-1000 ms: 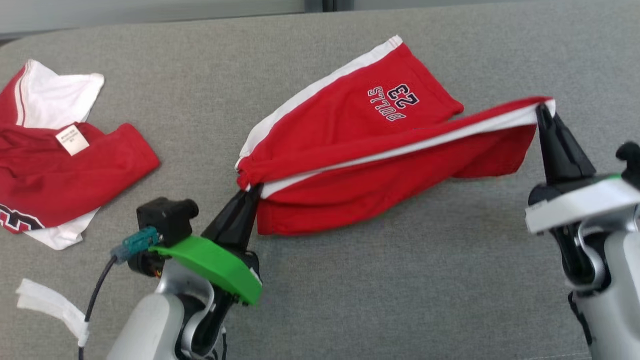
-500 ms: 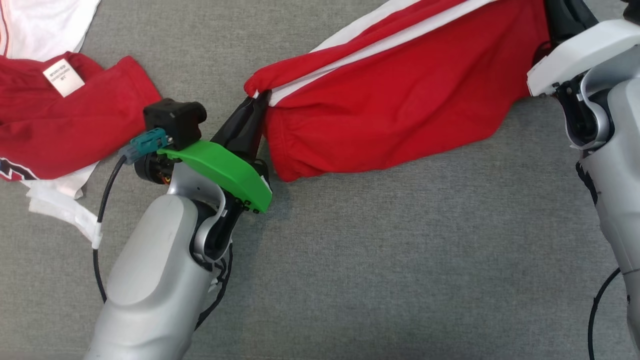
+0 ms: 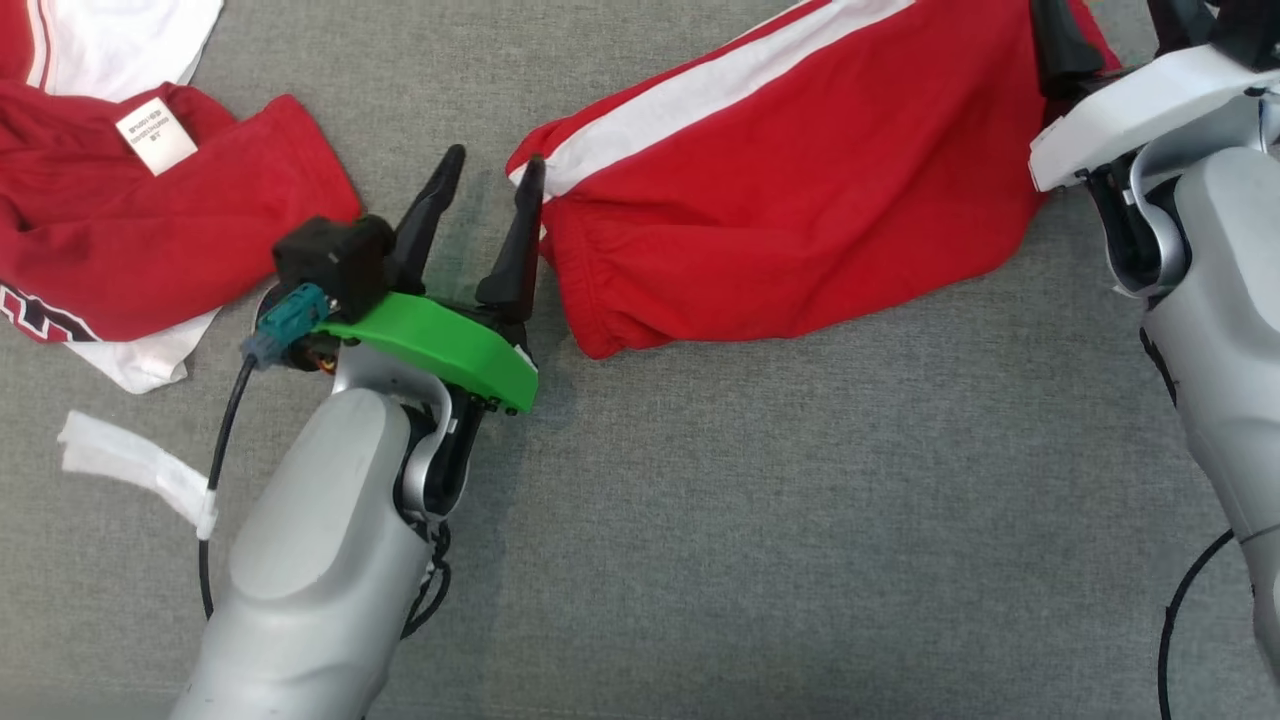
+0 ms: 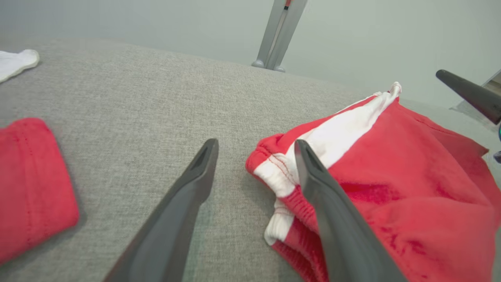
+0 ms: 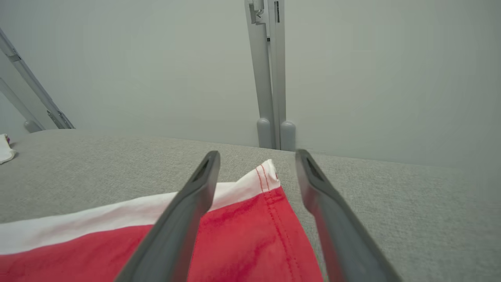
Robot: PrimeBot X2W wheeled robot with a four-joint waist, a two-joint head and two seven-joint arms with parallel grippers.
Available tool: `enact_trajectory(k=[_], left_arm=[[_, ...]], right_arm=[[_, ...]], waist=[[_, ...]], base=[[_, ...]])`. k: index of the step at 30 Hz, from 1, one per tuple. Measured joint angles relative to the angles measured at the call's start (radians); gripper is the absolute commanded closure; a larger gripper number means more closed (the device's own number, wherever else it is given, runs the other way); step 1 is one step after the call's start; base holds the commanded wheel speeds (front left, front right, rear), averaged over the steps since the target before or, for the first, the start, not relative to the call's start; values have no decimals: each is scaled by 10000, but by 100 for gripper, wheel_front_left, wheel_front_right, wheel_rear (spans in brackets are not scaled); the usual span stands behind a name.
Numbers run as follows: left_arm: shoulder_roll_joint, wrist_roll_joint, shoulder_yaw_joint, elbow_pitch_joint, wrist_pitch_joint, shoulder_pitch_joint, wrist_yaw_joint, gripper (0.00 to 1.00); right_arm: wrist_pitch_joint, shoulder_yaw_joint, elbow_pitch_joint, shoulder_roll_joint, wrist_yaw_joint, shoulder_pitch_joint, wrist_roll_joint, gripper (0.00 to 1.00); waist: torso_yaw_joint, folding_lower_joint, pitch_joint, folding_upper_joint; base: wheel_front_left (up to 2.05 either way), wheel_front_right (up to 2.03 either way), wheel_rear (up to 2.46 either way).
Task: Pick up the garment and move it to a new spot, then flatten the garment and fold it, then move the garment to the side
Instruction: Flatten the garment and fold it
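The garment (image 3: pixel 800 200) is a pair of red shorts with a white side stripe, lying spread on the grey fabric surface (image 3: pixel 800 520). My left gripper (image 3: pixel 495 160) stands open at its left waistband corner, with the right finger touching the hem edge and nothing held. In the left wrist view the left gripper (image 4: pixel 255 143) is open, its right finger lying over the garment's (image 4: pixel 391 176) waistband. At the garment's right corner, the right gripper (image 3: pixel 1120 25) is open. In the right wrist view the right gripper (image 5: pixel 257 153) straddles the garment's (image 5: pixel 250 219) corner without pinching it.
A second red and white garment (image 3: pixel 150 210) with a label lies crumpled at the left. A white strip (image 3: pixel 130 465) is attached to my left arm's cable. A grey post (image 5: pixel 270 78) stands behind the surface's far edge.
Both grippers have opened and let go of the garment, which now lies flatter on the surface. The head camera tilted down earlier, shifting the whole picture.
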Motion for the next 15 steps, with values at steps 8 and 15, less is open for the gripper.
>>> enact_trajectory(k=[8,15], left_arm=[[368,1294,1202,-1467,-775,683,1434,0],[771,2500,1860,-2778,-794,1727,1795,0]], right_arm=[[-15,-1150,-3200,380,0,2164,-993,0],[-15,-1607,-4805,637,0,3952,-1440,0]], waist=[[-542,0,-401,0],[-1085,0,-898,0]], base=[[0,0,0],[0,0,0]])
